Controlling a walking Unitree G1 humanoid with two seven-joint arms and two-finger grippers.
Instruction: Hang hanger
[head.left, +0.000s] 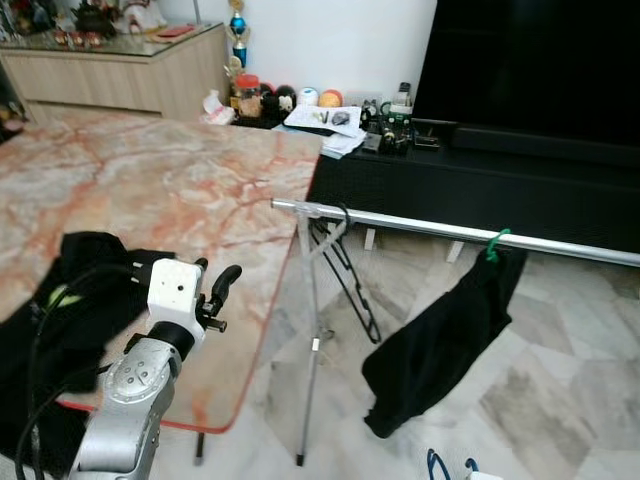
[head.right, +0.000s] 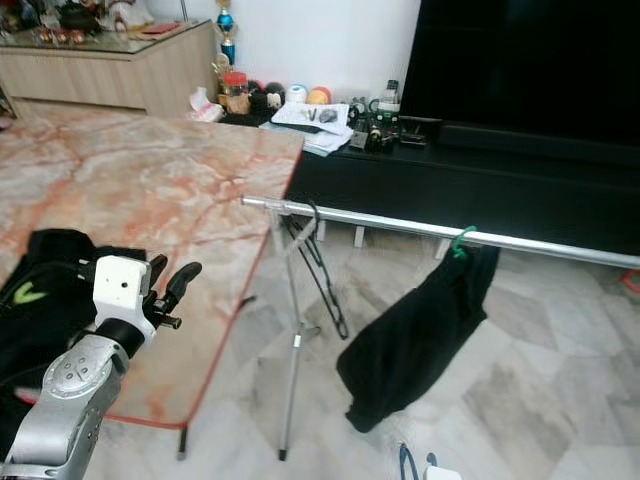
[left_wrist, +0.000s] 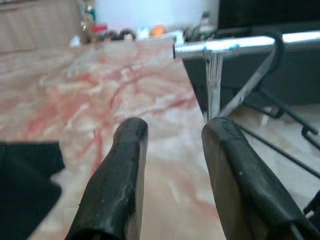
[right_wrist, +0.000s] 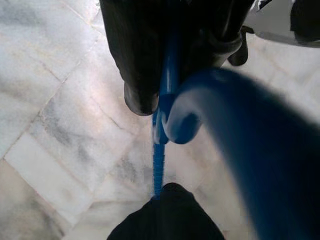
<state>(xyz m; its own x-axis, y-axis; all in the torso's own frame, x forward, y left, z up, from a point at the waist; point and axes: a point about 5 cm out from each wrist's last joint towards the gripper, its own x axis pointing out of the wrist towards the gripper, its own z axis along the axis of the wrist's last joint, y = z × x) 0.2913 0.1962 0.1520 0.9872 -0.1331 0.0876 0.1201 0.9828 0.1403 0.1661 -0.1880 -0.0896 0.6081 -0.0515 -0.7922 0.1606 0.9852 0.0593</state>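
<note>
Right pincer was clamped on the blue hanger, carried low over the floor, probably staged for the rail. Left pincer sat open and empty over the tabletop, aimed toward the rail end, clear of the black clothes.

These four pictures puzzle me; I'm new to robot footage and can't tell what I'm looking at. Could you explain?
A humanoid robot took them. Two come from its head, looking down at a marble table and a metal rail. On the rail hang an empty black hanger and a black garment on a green hanger; dark clothes lie on the table. The other two come from wrist cameras. The left gripper hovers open over the table. The right gripper, low over the floor, grips a blue hanger.
</note>
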